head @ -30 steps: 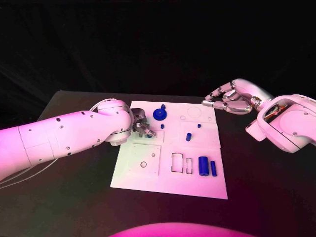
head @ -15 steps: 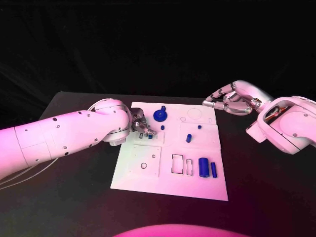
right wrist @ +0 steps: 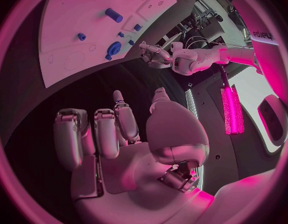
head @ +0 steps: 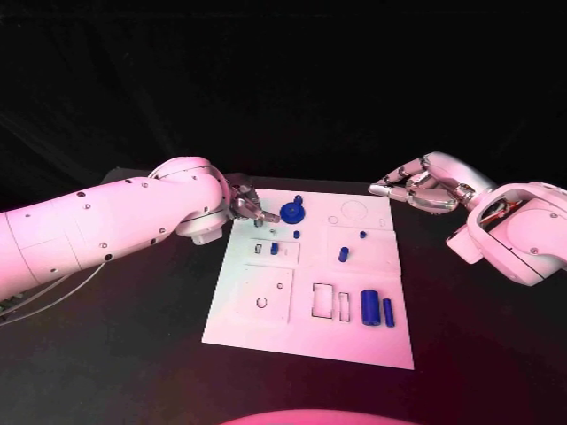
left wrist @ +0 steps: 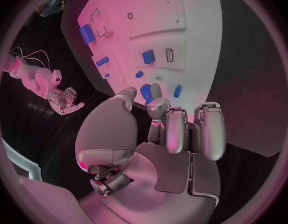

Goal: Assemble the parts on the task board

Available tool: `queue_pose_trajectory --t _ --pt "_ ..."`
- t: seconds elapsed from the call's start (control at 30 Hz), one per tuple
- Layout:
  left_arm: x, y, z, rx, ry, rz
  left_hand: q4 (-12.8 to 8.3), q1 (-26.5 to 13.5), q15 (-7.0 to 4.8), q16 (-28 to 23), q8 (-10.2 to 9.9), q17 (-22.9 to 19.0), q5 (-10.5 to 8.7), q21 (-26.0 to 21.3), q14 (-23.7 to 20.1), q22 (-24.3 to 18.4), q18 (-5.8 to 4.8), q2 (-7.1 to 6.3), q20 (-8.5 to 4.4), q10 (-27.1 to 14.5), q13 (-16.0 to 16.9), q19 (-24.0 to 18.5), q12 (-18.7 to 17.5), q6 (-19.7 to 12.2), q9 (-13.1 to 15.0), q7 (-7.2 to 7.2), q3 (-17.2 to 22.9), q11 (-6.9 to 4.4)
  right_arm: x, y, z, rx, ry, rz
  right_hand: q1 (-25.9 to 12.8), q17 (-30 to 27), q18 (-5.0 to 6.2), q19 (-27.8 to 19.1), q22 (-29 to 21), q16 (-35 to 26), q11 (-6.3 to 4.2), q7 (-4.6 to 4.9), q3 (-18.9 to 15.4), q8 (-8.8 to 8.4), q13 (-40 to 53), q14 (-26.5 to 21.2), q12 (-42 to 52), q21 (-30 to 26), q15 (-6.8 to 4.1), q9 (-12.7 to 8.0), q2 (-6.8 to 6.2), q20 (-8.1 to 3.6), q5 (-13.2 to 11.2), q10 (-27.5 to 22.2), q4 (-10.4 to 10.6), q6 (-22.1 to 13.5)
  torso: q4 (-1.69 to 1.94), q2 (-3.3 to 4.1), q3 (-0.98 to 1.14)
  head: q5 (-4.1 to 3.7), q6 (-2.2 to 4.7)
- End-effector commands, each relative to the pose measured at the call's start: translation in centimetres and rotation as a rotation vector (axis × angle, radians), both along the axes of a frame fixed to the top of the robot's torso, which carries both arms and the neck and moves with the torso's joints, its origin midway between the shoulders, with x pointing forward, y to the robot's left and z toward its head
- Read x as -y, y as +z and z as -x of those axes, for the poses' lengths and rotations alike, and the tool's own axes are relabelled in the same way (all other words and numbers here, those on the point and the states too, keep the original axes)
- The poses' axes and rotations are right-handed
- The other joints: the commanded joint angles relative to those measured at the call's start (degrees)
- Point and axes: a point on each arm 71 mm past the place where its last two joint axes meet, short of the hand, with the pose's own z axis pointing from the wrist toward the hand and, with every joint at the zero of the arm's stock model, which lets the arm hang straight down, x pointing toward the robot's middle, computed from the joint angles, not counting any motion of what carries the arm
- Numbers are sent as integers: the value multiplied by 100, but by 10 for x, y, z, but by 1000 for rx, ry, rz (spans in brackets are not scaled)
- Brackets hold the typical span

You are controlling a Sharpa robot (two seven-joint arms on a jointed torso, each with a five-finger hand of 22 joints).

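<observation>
Parts are what this job is about, and one small blue piece point(head: 275, 249) now stands out in the open on the task board point(head: 297, 336), just beside a little slot near the board's left side. A second ago the left hand point(head: 252, 211) was low over that spot and hid it. Now that hand has pulled back toward the far left corner of the board. Its fingers are apart and I see nothing in them, so I think it has let go of the piece. The round blue part point(head: 292, 212) sits just past its fingertips and has not moved on the board.

The right hand point(head: 418, 190) hangs near the far right corner of the board, much as before. Its fingers are curled in and it holds nothing.

Two bigger blue pieces point(head: 368, 307) lie side by side near the right edge, next to some open slots, in the same place as before. So I think one small piece is now done, and more pieces wait their turn. The board lies flat on the black counter point(head: 143, 354).
</observation>
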Motion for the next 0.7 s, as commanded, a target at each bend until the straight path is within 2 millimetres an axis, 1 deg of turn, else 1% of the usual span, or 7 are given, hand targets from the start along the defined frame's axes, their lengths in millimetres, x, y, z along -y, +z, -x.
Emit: queue_pose_trajectory --t 0.03,0.1,0.17,0.27,0.47,0.63,0.7 --pt "-7 8 -8 -24 39 69 -3 208 98 -31 -209 531 41 -132 331 -80 24 -10 27 -356 -531 -125 -448 -227 -127 107 -102 95 0 0 -1 12 0 -8 -9 446 73 243 1136 -39 -15 3 -12 34 274 376 -30 -28 -34 8 36 -29 33 -29 -18 -45 6 -8 -4 15 27" --pt "-10 11 -13 -13 60 93 12 208 150 -45 -331 520 39 -230 326 -255 61 -17 62 -550 -810 -213 -678 -340 -214 177 -219 159 -1 0 -1 12 0 -9 5 442 73 242 1135 -42 -15 3 -11 36 268 375 -38 -31 -34 8 52 -29 59 -34 -19 -46 4 -8 -6 14 39" --pt "-12 14 -18 4 79 106 11 221 186 -45 -427 521 43 -269 325 -316 73 16 95 -635 -919 -245 -761 -408 -297 225 -293 200 -1 0 -1 11 0 -8 6 441 72 245 1137 -42 -15 3 -11 36 264 375 -43 -27 -34 9 58 -29 64 -38 -18 -46 -4 -1 -6 15 62" --pt "-16 16 -26 28 92 90 5 351 209 -40 -498 526 48 -274 327 -313 74 45 127 -649 -947 -242 -763 -393 -396 246 -354 220 -1 0 -2 8 -1 -7 11 438 75 239 1131 -45 -16 2 -11 38 261 374 -47 -38 -34 9 84 -29 80 -40 -16 -45 -4 8 -8 11 81" --pt "-22 12 -41 24 112 40 5 483 208 -37 -533 530 50 -232 328 -222 56 88 151 -571 -853 -194 -658 -287 -498 234 -427 213 -2 -1 -2 4 -2 -5 26 436 75 238 1131 -48 -16 2 -14 42 260 374 -48 -42 -34 10 133 -30 109 -41 -18 -46 3 2 -2 0 57" --pt "-24 6 -48 -2 115 19 4 519 206 -36 -541 531 51 -224 328 -207 53 99 153 -566 -856 -186 -653 -262 -523 231 -443 209 -3 -1 -2 -1 -4 1 38 433 77 236 1129 -50 -17 1 -16 45 260 373 -48 -47 -35 11 163 -30 124 -40 -20 -44 -2 8 -7 -7 57" --pt "-24 2 -49 -13 110 9 2 545 205 -38 -545 530 52 -224 328 -206 54 110 153 -565 -858 -185 -650 -244 -540 228 -451 207 -3 -2 -3 -3 -5 3 48 434 77 235 1128 -50 -18 -1 -19 49 261 374 -47 -49 -36 12 182 -31 136 -38 -22 -40 -15 7 -3 9 56"
